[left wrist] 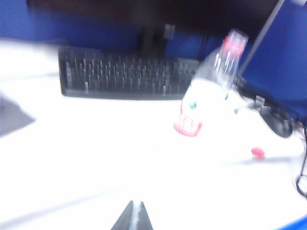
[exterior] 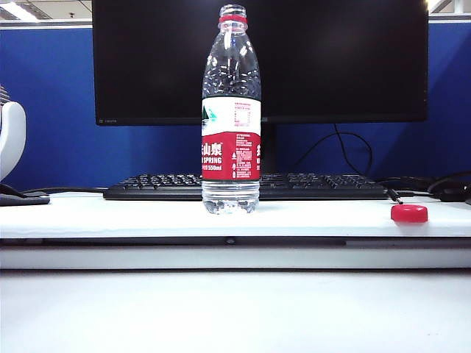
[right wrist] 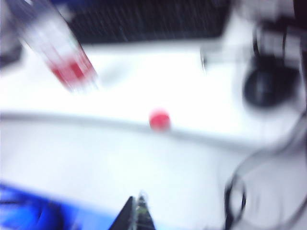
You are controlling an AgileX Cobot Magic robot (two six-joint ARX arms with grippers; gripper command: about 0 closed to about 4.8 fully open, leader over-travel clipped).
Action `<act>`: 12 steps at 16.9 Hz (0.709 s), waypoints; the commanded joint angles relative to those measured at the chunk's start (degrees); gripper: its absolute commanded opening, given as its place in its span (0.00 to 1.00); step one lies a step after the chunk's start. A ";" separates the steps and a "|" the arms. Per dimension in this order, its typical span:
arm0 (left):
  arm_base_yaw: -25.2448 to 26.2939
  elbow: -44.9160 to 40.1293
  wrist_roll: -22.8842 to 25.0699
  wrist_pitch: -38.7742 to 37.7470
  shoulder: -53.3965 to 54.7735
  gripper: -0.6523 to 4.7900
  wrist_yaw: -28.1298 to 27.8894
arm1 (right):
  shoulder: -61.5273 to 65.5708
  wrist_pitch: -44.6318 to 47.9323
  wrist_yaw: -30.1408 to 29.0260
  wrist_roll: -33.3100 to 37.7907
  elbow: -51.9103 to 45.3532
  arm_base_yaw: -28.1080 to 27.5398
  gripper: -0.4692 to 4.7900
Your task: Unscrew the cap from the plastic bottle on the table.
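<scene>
On the counter [exterior: 110,213] we are seeing the cap [exterior: 409,213] lying off, well apart from the upright plastic bottle [exterior: 231,118]. We are reading both the left claw [left wrist: 133,215] and right claw [right wrist: 135,211] as clenched, empty, clear of the finished work.

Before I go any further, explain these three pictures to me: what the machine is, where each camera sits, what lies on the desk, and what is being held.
This is a robot with two arms, each ending in a two-finger claw. The sharp picture comes from a fixed camera facing the table; neither arm shows in it. The two blurred pictures come from cameras on the wrists, each looking past its own claw.

On the table stands the plastic bottle, upright, its neck open. The cap lies by itself near the table's front edge, to the right of the bottle and apart from it. Behind are a black keyboard and a dark monitor.

The left claw and the right claw are both shut and hold nothing, well short of the bottle and cap.
</scene>
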 commanded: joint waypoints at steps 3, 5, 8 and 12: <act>0.02 0.07 -1.31 3.65 -0.15 0.11 -0.28 | -0.09 10.93 -1.46 1.81 -0.50 -0.26 0.07; 0.02 -1.11 -1.33 9.27 -0.17 0.11 -0.26 | -0.09 22.23 -1.42 1.66 -1.68 -0.26 0.07; 0.02 -4.31 -1.49 21.16 -0.15 0.11 -0.59 | -0.09 37.90 -0.74 1.07 -6.64 -0.26 0.07; 0.02 -11.76 -1.57 38.84 -0.15 0.11 -1.36 | -0.09 52.57 0.31 -0.35 -17.94 -0.26 0.07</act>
